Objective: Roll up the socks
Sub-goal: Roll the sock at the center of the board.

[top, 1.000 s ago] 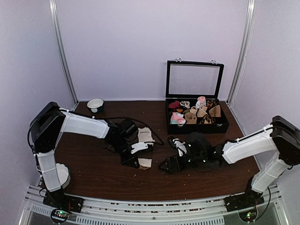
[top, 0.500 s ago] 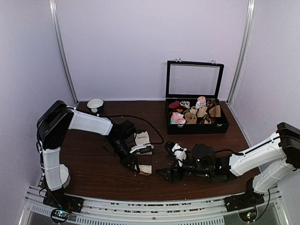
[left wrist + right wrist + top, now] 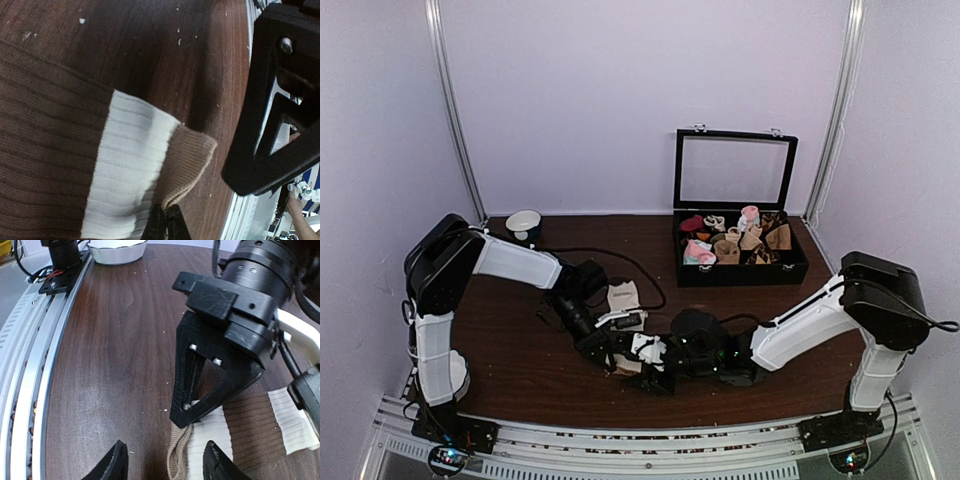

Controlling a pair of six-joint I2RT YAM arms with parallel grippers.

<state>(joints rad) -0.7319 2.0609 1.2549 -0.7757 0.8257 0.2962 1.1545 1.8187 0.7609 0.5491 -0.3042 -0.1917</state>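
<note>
Clamping the socks (image 3: 125, 165), left gripper (image 3: 165, 223) faces right gripper (image 3: 166, 463), parted around their edge.

Socks (image 3: 125, 170): ribbed knit cloth, matt, soft. Table (image 3: 115, 340): dark wood grain, smooth, faint sheen. Left gripper (image 3: 186, 412): matt black plastic. Edge rail (image 3: 30, 365): grooved bright metal.

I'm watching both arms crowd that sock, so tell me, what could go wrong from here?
1. The left claw pinches the sock only by its tan edge, so the fabric may slip free.
2. The right claw, jaws part open, sits right beside the left one. Closing or advancing could knock them together or miss the thin edge.
</note>
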